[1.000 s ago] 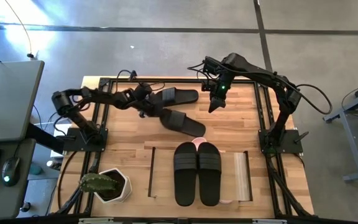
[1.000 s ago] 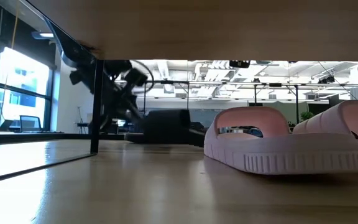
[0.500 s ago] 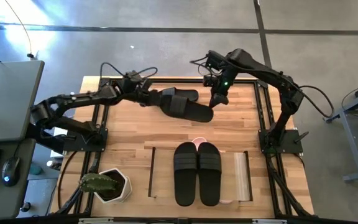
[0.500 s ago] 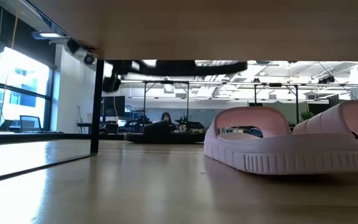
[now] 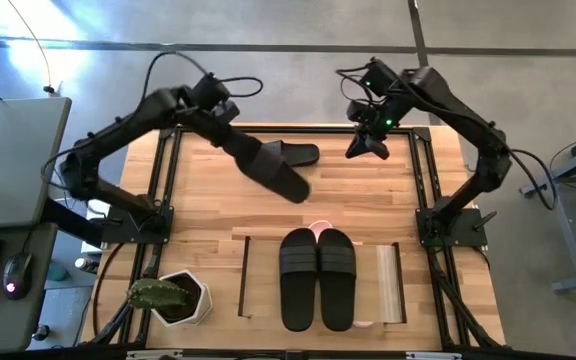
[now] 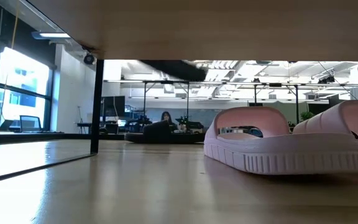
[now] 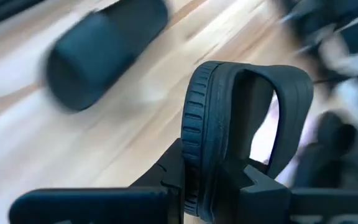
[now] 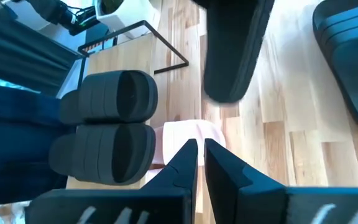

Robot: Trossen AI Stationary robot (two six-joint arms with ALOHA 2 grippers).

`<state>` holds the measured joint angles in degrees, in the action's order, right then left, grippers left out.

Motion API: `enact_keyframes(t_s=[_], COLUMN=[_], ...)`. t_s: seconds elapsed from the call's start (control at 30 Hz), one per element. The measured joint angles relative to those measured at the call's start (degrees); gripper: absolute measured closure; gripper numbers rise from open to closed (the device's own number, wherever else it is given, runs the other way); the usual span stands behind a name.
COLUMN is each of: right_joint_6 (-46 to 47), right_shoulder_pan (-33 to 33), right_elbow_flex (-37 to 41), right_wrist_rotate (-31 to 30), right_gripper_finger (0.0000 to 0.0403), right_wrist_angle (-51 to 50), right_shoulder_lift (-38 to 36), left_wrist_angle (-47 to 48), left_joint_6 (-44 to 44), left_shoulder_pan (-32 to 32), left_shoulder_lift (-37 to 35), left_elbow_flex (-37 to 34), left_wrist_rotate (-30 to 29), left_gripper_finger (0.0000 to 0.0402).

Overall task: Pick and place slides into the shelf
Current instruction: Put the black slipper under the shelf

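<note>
Four black slides can be counted from above — a pair (image 5: 317, 277) set on top of the shelf (image 5: 389, 284), one (image 5: 297, 154) lying at the far side of the bench (image 5: 378, 200), and one (image 5: 273, 171) held aloft. Two pink slides (image 6: 283, 147) are seen under the shelf. One shelf and one potted plant (image 5: 173, 297) are counted.

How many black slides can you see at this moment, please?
4: a pair on top of the shelf, one lying at the table's far side, and one held by the left end effector.
</note>
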<state>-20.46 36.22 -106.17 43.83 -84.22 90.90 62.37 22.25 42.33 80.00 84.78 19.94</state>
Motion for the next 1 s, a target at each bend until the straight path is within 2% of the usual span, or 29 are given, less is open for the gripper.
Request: enact_keyframes(t_s=[0.13, 0.3, 0.5, 0.63, 0.83, 1.0], right_joint_6=[-0.01, -0.15, -0.10, 0.00, -0.12, -0.14], right_shoulder_pan=[0.14, 0.14, 0.14, 0.14, 0.14, 0.14], right_elbow_flex=[0.00, 0.07, 0.13, 0.13, 0.15, 0.17], right_wrist_rotate=[0.13, 0.11, 0.09, 0.09, 0.07, -0.11], right_gripper_finger=[0.0382, 0.0382, 0.0382, 0.0382, 0.0382, 0.0382], right_wrist_angle=[-0.37, -0.71, -0.86, -0.86, -0.86, -0.84], right_shoulder_lift=[-0.40, -0.35, -0.35, -0.35, -0.31, -0.31], left_wrist_angle=[15.79, 25.82, 26.74, 27.06, 27.47, 24.31], left_joint_6=[-6.35, -16.05, -24.19, -30.65, -39.36, -40.62], left_shoulder_pan=[0.06, -0.01, 0.04, -0.89, -5.47, -9.40], left_shoulder_lift=[7.08, 15.68, 24.25, 28.91, 33.48, 35.66], left_elbow_flex=[11.09, 18.83, 19.49, 19.47, 19.48, 19.53], left_wrist_rotate=[-6.36, -6.04, -4.94, -0.84, -0.20, -0.40], left_gripper_finger=[0.0372, 0.0372, 0.0373, 0.0373, 0.0373, 0.0373])
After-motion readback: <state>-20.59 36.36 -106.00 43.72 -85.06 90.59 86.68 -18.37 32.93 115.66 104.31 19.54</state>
